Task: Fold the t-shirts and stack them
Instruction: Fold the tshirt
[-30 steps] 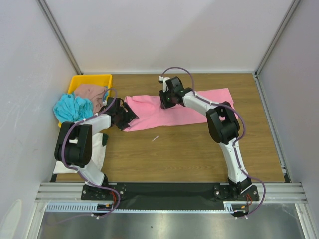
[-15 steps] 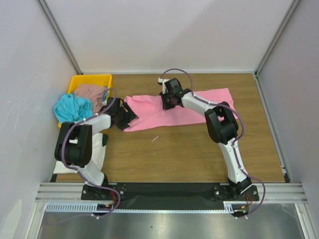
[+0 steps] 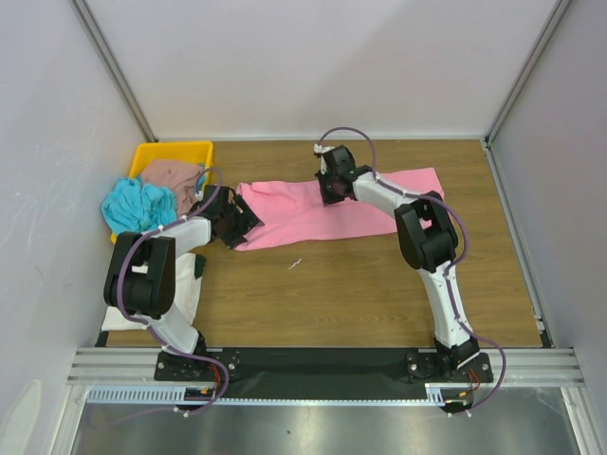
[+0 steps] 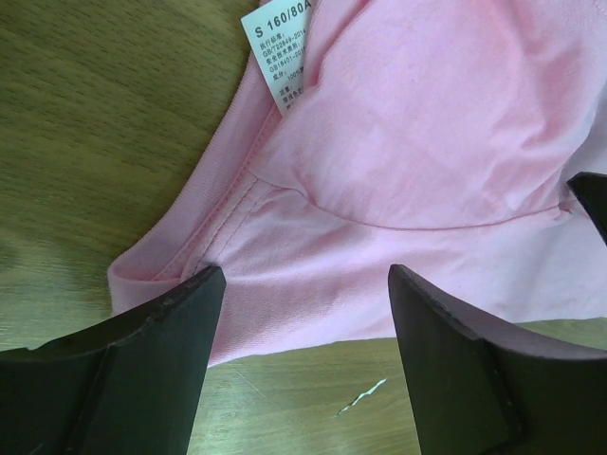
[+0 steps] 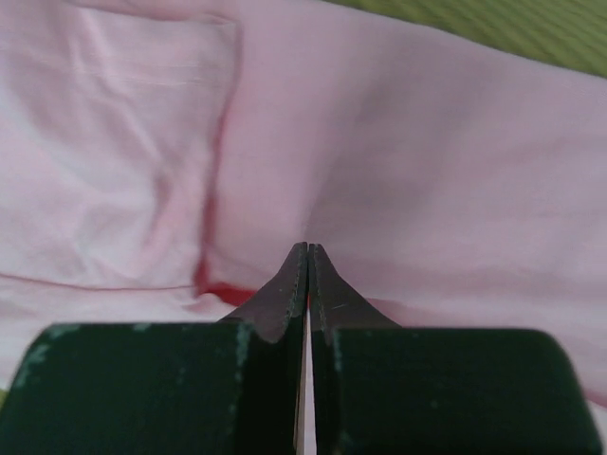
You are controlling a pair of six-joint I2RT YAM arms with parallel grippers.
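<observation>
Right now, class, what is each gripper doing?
Left gripper: open, empty, over the pink shirt's edge.
Right gripper: shut, tips against that shirt; pinch cannot be told.

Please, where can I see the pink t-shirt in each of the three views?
Top external: the pink t-shirt lies spread out across the middle of the table, nearer the far side.
Left wrist: the shirt fills the upper right, and one corner reaches the lower left.
Right wrist: the shirt fills nearly the whole picture.
Shared landmark: the wooden table shows beside the shirt's edge in all three views.
</observation>
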